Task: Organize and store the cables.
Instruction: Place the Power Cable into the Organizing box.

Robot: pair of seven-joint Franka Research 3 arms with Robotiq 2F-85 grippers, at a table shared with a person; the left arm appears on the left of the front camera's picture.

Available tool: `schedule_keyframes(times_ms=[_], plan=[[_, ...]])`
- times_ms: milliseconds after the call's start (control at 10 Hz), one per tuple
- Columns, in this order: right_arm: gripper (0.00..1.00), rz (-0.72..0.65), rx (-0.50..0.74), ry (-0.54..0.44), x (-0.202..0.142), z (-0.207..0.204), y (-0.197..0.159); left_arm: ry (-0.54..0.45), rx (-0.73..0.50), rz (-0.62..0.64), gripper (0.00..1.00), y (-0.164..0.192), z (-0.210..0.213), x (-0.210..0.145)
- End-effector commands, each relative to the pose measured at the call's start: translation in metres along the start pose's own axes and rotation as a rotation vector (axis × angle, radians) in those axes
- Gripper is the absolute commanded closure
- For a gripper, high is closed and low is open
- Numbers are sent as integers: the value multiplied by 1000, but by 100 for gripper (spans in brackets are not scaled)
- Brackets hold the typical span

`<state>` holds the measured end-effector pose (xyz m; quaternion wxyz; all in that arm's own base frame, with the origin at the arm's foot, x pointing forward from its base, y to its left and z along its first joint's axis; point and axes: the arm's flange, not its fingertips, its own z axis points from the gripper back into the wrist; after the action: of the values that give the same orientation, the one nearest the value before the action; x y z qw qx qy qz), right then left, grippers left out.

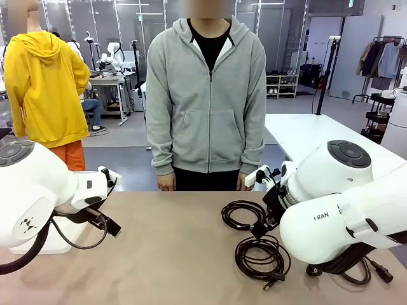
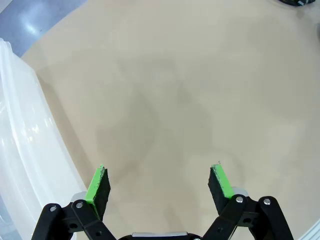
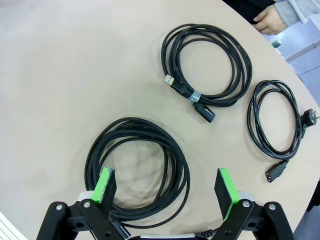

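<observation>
Right gripper (image 3: 165, 180) first: its jaws stand wide apart with nothing between them, hanging over the nearest coil (image 3: 135, 127), one green pad above the coil's rim and the other just outside the opposite rim. Our left gripper (image 2: 159, 172) is likewise spread and empty, over bare table (image 2: 165, 90) beside a translucent bin (image 2: 20, 150). All three cables lie flat on the right arm's side: the nearest coil, a USB coil (image 3: 241, 70) beyond it cinched by a grey band (image 3: 195, 95), and a thinner power cord (image 3: 254, 117) with a chunky plug (image 3: 272, 175) at one end. We judge the step in hand to be the first pick. To do it well we should not span the whole ring. We would shift so both pads straddle one side of the loop where the strands run bunched, come down close to the table, then close on every strand. We see no tie on this coil, so it may sag or unwind; a slow, level lift seems wise. The bin, which we take for the store, sits well apart from the cables, so a carry across the middle looks needed. A person's hand (image 3: 270, 20) rests at the far edge near the USB coil, and we should keep clear of it.
</observation>
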<state>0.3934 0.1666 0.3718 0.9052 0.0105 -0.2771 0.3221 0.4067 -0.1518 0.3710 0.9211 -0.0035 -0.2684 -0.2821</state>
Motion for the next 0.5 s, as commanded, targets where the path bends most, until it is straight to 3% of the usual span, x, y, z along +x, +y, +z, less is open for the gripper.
schedule_keyframes(times_ms=[0,300,400], plan=[[0,-2,1,0,0,0,0,-1,-4,7,0,2,0,0],[0,0,0,0,0,0,0,0,0,-1,0,0,0,0],[0,3,47,-27,11,24,-16,-9,8,-26,0,12,18,13]])
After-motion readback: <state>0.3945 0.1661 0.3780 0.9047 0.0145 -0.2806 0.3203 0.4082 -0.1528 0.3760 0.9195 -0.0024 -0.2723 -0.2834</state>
